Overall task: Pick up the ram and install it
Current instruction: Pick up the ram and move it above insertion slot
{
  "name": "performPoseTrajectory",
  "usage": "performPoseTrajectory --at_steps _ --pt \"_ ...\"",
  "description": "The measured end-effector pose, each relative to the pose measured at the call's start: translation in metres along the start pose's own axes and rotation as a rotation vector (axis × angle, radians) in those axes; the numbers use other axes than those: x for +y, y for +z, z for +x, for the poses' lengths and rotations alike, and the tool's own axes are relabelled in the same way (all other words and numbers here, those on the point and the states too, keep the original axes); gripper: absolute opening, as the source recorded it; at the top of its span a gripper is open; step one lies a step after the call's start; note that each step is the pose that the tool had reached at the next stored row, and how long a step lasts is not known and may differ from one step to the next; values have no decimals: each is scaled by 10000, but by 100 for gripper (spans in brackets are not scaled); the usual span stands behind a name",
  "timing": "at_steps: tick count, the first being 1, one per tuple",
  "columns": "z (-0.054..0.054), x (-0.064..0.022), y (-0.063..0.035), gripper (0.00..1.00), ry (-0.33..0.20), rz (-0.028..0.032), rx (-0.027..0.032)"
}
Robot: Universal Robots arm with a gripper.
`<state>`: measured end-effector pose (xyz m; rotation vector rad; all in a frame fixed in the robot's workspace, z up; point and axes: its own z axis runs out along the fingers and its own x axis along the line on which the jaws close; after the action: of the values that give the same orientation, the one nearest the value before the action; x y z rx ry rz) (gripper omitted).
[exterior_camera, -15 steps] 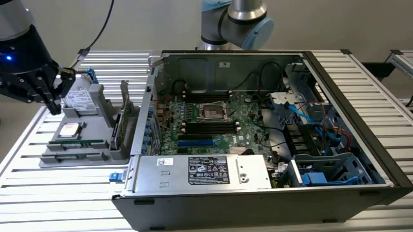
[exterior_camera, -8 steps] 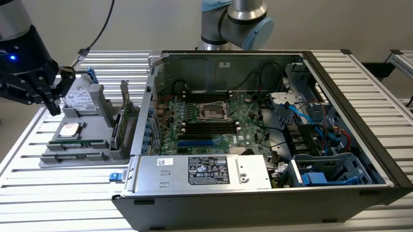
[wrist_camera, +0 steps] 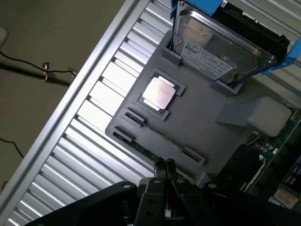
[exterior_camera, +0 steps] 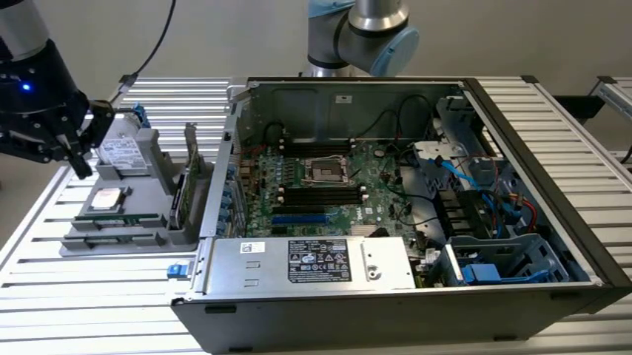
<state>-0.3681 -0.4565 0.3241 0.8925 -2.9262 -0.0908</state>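
Ram (wrist_camera: 141, 145) lies on edge in slot of grey tray (wrist_camera: 207, 108), seemingly right under claw (wrist_camera: 163, 165) tips, untouched. Claw pinched fully together, empty. Step: approach for pickup; install not begun. Grasp calls for jaws parted to straddle thin board, squared along slot.

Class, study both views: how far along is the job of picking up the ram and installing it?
Done: nothing yet. The ram lies in the grey tray, and the motherboard slots look bare.
In hand: the gripper, shut and holding nothing, hangs above the tray, nearest the ram.
Left: both steps, the pick-up and the install in the case.
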Motion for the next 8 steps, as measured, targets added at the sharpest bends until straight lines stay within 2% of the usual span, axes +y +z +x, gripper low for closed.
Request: performPoseTrajectory --at_steps 8 --pt "-1 -1 10 10 -1449 87 116"
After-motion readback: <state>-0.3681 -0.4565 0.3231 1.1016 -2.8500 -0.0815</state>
